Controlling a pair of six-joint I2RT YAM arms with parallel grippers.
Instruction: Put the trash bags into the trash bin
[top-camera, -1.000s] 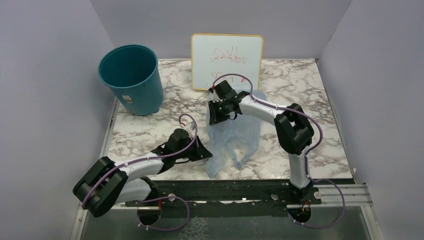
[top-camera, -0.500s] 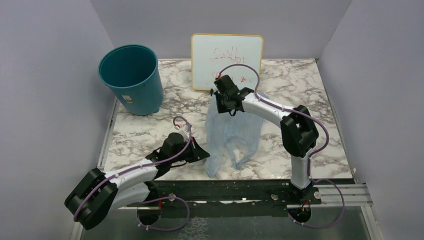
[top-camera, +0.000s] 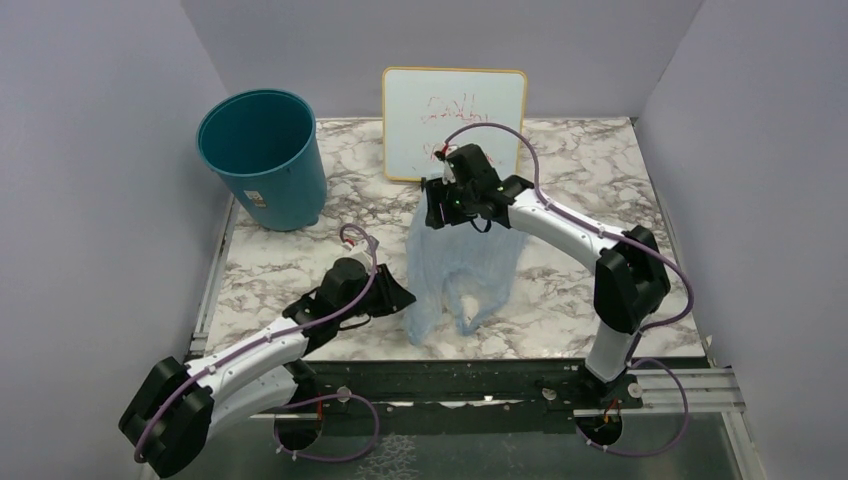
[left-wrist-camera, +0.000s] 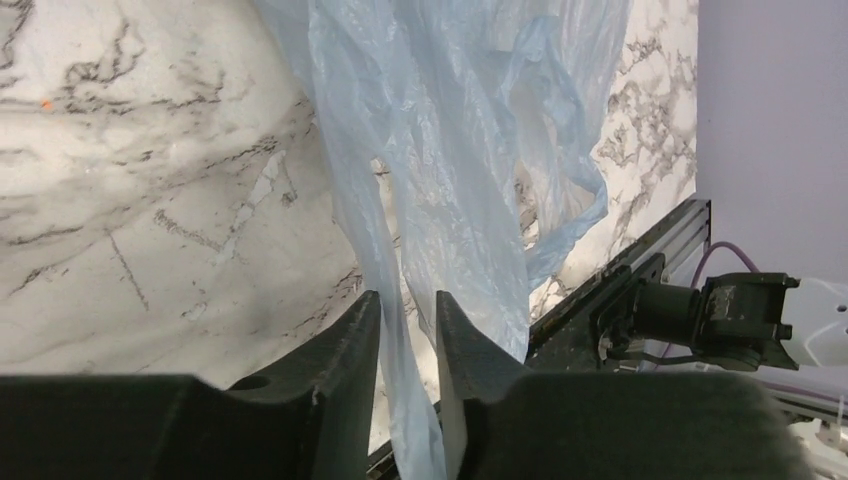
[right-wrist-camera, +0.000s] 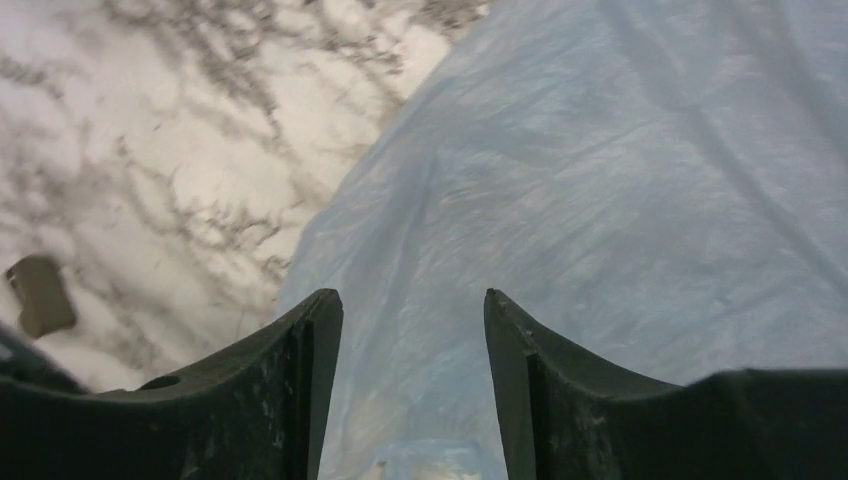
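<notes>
The light-blue translucent trash bag (top-camera: 462, 268) lies crumpled on the marble table, its upper end spread out flat under my right gripper (top-camera: 438, 206). In the right wrist view that gripper (right-wrist-camera: 408, 293) stands open over the bag (right-wrist-camera: 620, 200), with film spread below and between its fingers. My left gripper (top-camera: 400, 297) is at the bag's lower left edge. In the left wrist view its jaws (left-wrist-camera: 408, 296) stand a little apart, with a strand of bag (left-wrist-camera: 450, 150) running loosely through the gap. The teal trash bin (top-camera: 265, 160) stands upright at the back left, away from both grippers.
A whiteboard (top-camera: 453, 122) with red scribbles leans against the back wall behind the right gripper. A black rail (top-camera: 450, 385) runs along the table's near edge. Purple walls close in the left, right and back sides.
The right gripper has shifted right and back toward the whiteboard, and the bag's top still lies spread out under it. The left arm has stretched out lower, its gripper staying at the bag's edge.
</notes>
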